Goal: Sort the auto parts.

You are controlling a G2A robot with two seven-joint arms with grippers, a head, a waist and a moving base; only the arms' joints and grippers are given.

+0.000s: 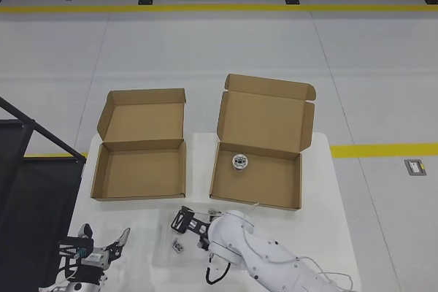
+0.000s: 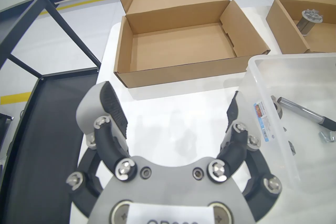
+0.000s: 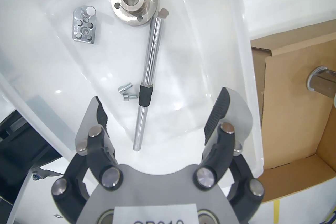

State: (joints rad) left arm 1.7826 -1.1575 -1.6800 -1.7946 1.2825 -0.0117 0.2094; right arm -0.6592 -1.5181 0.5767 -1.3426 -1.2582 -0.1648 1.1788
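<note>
Step in hand, as we judge it: picking the next part out of the clear bin [image 3: 236, 25]. Here the right gripper [image 3: 160, 101] hangs over the bin, jaws spread wide with nothing between them. Below it lie a chrome rod [image 3: 149, 59] with a black band, a round flange [image 3: 134, 3], a drilled plate [image 3: 84, 25] and two small bolts [image 3: 127, 93].

We read the table [image 1: 197, 168] as a clock face, 12 farthest from the robot. The bin sits at 6, the left box [image 1: 139, 171] at 11, the right box [image 1: 277, 182] at 1. One cylindrical metal part [image 1: 239, 162] stands in the right box.

The left gripper [image 2: 170, 96] hangs at 9 o'clock of the bin, just beside its wall, likewise wide open and holding nothing.

Next move, we reckon: lower the right gripper over the rod, jaws set across its length, close, lift clear of the bin wall, then carry it to a box
</note>
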